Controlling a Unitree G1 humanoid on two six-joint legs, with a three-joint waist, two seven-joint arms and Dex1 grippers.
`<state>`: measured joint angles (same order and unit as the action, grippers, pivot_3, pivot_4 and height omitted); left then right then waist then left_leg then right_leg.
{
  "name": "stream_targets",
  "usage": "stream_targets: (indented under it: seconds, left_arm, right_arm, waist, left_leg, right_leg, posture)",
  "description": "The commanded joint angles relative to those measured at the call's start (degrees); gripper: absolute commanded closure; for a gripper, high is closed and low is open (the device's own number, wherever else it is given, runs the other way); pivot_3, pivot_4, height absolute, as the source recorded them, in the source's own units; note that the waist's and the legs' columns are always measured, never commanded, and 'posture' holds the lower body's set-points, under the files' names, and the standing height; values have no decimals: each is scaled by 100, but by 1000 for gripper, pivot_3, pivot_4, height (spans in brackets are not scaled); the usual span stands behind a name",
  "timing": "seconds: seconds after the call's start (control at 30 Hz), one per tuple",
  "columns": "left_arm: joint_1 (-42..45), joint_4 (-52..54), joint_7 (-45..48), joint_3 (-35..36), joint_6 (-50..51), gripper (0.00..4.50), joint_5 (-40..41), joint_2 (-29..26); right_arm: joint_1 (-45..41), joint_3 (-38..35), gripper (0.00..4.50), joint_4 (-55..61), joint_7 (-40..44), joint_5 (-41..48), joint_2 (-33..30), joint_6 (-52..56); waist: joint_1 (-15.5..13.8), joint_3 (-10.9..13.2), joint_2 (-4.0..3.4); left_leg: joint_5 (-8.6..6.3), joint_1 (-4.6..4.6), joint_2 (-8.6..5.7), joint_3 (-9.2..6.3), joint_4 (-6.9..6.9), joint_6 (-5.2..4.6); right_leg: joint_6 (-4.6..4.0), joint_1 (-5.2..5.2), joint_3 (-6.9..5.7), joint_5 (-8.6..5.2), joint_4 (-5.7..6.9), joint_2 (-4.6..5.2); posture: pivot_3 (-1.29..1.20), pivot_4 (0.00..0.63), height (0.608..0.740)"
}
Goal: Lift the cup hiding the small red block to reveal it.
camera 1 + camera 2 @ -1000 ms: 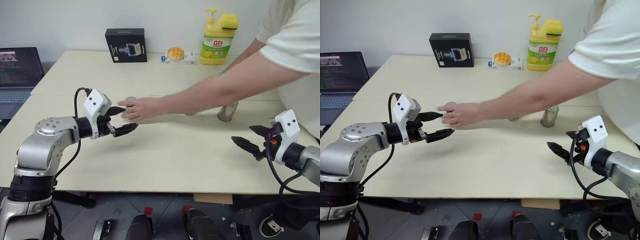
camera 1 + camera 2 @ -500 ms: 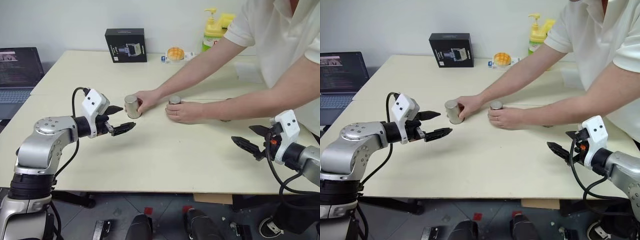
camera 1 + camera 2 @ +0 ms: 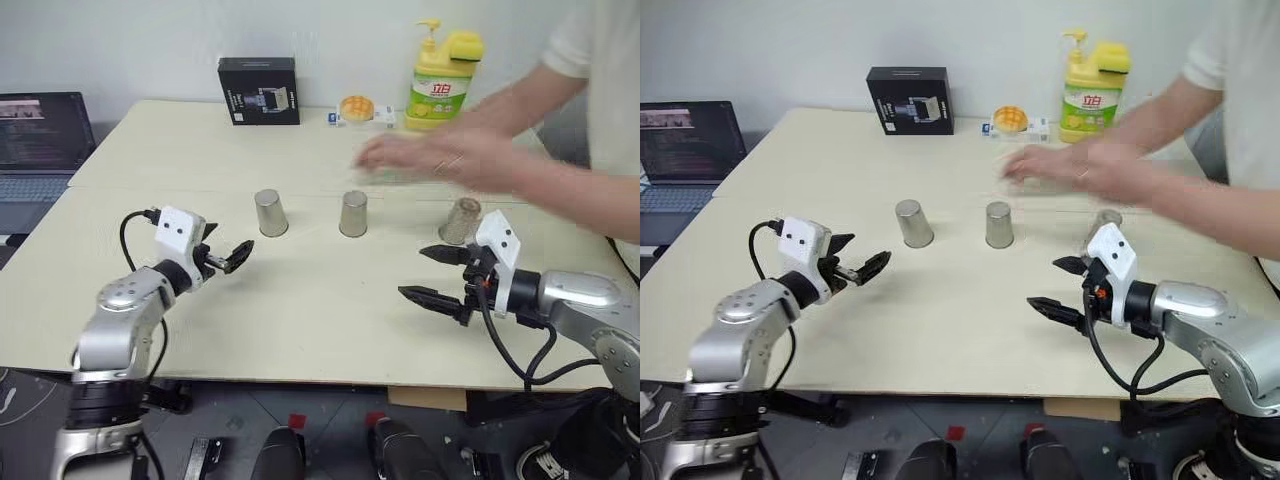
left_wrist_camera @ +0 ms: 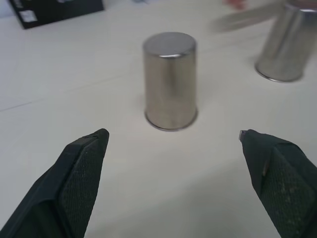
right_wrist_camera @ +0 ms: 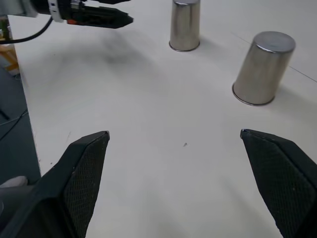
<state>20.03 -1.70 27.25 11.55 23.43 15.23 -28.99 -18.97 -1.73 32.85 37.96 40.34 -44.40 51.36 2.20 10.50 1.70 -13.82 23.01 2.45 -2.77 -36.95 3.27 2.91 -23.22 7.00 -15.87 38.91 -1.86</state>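
Three alike steel cups stand upside down in a row on the beige table (image 3: 300, 330): a left cup (image 3: 269, 213), a middle cup (image 3: 353, 214) and a right cup (image 3: 460, 220). The small red block is hidden. My left gripper (image 3: 232, 245) is open just above the table, a short way in front and to the left of the left cup (image 4: 170, 88). My right gripper (image 3: 414, 273) is open, in front of the gap between the middle and right cups. In the right wrist view two of the cups (image 5: 185, 25) (image 5: 262, 68) stand ahead of it. Neither gripper holds anything.
A person's blurred hand (image 3: 440, 155) and arm reach over the back right of the table, above the right cup. At the back stand a black box (image 3: 258, 76), a yellow soap bottle (image 3: 440, 80) and a small orange item (image 3: 353, 107). A laptop (image 3: 40, 130) sits far left.
The person's hands have let go of the cups and lifted away to the back right. My left gripper has sunk and drawn leftward. My right gripper has swung in toward the table's middle.
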Motion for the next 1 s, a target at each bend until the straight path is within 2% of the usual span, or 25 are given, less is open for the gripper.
stream_targets:
  seconds: [0.03,0.3,0.47,0.7,0.8,0.87,0.97,1.0]
  left_arm:
    - [386,-400,-519,-125,-593,15,-328,371]
    - [1379,-2196,-462,-512,-1596,15,-611,989]
    - [2018,-3344,-473,-570,-2154,15,-754,1074]
    - [3238,-5524,-606,-528,-3153,15,-925,1254]
    - [3469,-5972,-598,-476,-3378,531,-921,1273]
    - [3574,-6184,-628,-464,-3466,1121,-936,1280]
    - [3635,-6316,-678,-436,-3542,1762,-936,1281]
    - [3639,-6309,-675,-433,-3558,1795,-934,1285]
  right_arm:
    - [-154,30,0,2,50,-102,65,-200]
    - [-175,-38,0,88,-153,-183,120,-144]
    - [-120,-155,0,230,-349,-116,121,-28]
    - [41,-361,0,516,-643,29,135,189]
    - [55,-442,0,566,-714,47,139,253]
    - [67,-503,0,589,-744,61,121,287]
    - [60,-590,0,586,-791,67,110,315]
    - [54,-609,0,571,-798,54,102,308]
  waist:
    - [-34,0,1]
    - [-37,0,1]
    - [-31,0,1]
    - [-35,0,1]
    - [-25,0,1]
    - [-26,0,1]
    - [-27,0,1]
    - [-27,0,1]
  left_leg:
    - [0,2,-1,0,-1,0]
    - [0,1,-4,0,-2,0]
    - [0,3,-6,-1,0,0]
    - [0,6,-11,-3,-1,0]
    - [0,8,-12,-3,1,0]
    - [0,8,-12,-4,2,0]
    - [0,8,-12,-4,2,0]
    - [0,8,-12,-4,2,0]
  right_leg:
    - [0,0,0,0,0,0]
    - [0,0,0,2,3,1]
    - [1,0,1,2,2,1]
    - [2,0,1,2,1,1]
    - [2,-1,0,2,-3,2]
    - [2,-1,0,2,-2,1]
    - [2,-1,0,2,-2,2]
    - [2,-1,0,2,-2,1]
  posture:
    - [0,150,740]
    - [0,150,740]
    - [0,150,740]
    - [0,150,740]
    - [0,150,740]
    - [0,150,740]
    - [0,150,740]
    - [0,150,740]
